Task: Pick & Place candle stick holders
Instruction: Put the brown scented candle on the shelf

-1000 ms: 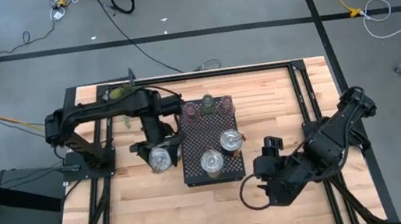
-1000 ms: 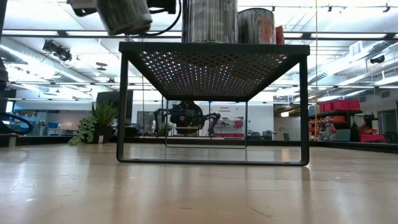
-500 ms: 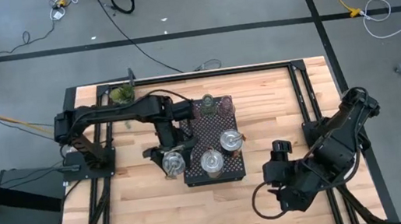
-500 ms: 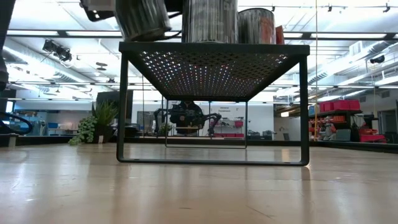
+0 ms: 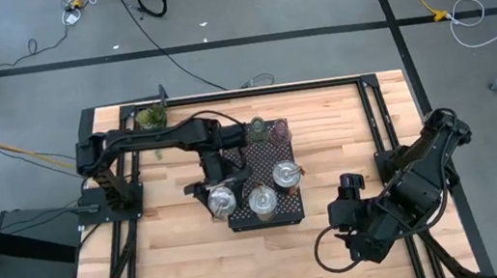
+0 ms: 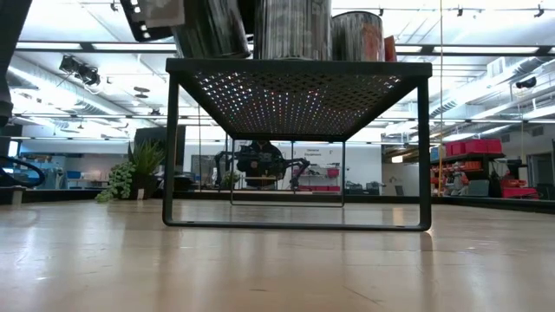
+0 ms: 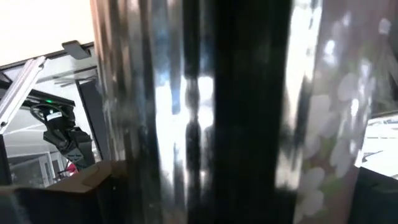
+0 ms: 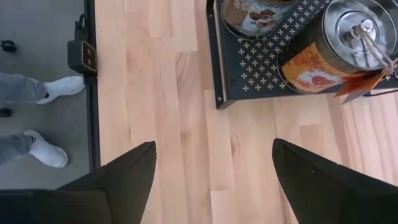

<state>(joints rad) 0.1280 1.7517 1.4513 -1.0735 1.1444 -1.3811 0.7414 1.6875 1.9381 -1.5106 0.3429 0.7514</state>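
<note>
Progress looks pretty far along, I'd say. Two of the silvery glass holders (image 5: 263,199) and (image 5: 285,174) already sit on the black perforated tray (image 5: 279,217), and the small ones, a pale green holder (image 5: 258,128) and a pinkish one (image 5: 280,132), are lined up along its far edge (a second pinkish one may be hidden under the arm, can't tell).

The left tool (image 5: 222,199) has its fingers spread wide around the third silvery holder (image 5: 223,198), carrying it right at the tray's left edge, lifted clear of the bench (image 5: 179,266). So my guess is this is the last one, and setting it down is all that's left.

The right tool (image 8: 211,163) hangs wide open and empty over bare wood near the tray's front corner, just waiting.

Material-wise: the big holders are ribbed, mirror-shiny cylinders, probably slippery. The tray is matte metal punched with little cross holes, standing on thin legs. Bench is pale planked wood.
</note>
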